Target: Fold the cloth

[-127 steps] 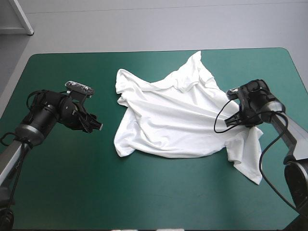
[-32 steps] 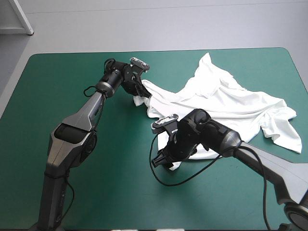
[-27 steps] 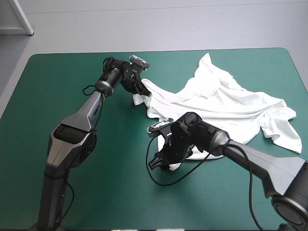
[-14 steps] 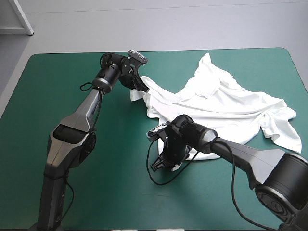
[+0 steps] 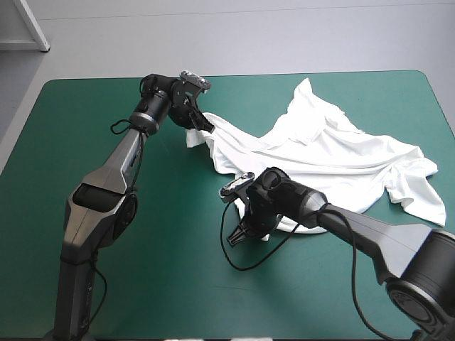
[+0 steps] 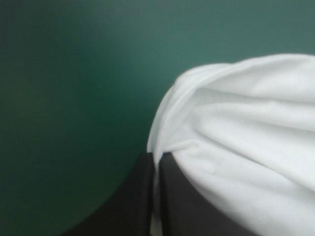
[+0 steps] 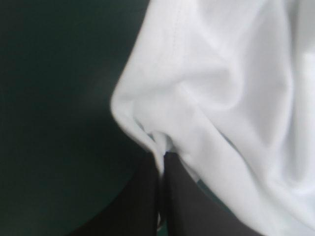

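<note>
Teal-green cover (image 5: 85,234); left tool (image 5: 202,128), right tool (image 5: 243,231) pinch T-shirt (image 5: 320,153).

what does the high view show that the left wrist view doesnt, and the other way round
Only the high view: the whole T-shirt, crumpled and spread toward the right side of the teal-green cover; both arms; the right gripper holding the shirt's near left corner while the left gripper holds its far left corner.
Only the left wrist view: the black fingers all but shut, a fold of white fabric pinched between them.
Both: the T-shirt in the left gripper's hold, over the cover.
</note>
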